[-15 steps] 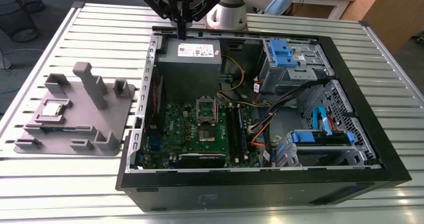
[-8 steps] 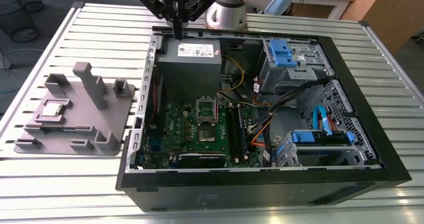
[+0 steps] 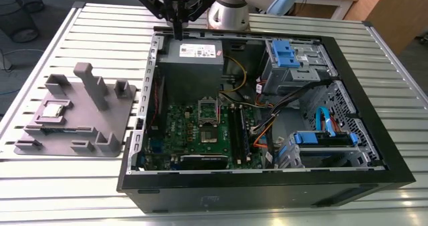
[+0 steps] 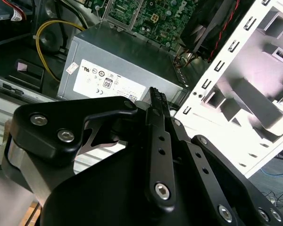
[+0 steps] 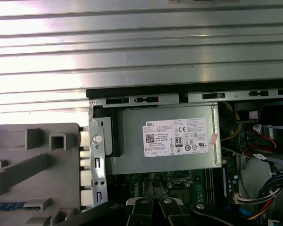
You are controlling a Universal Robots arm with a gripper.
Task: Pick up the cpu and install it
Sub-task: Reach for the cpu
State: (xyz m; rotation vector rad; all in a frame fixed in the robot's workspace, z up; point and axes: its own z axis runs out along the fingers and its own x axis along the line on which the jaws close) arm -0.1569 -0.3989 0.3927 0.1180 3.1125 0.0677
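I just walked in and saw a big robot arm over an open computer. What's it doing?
The robot arm is meant to put a cpu into the open computer case. Right now its gripper hangs over the grey power supply, at the edge of the case nearest the arm, with its jaws closed on nothing. The cpu, a little silver square, lies on the grey tray beside the case, on the exterior view's left. It hasn't been picked up yet.

arm (image 3: 231, 9): silver-grey, blue joint cap | pincer (image 4: 155, 96): black linkages, silver hex screws, ribbed tips
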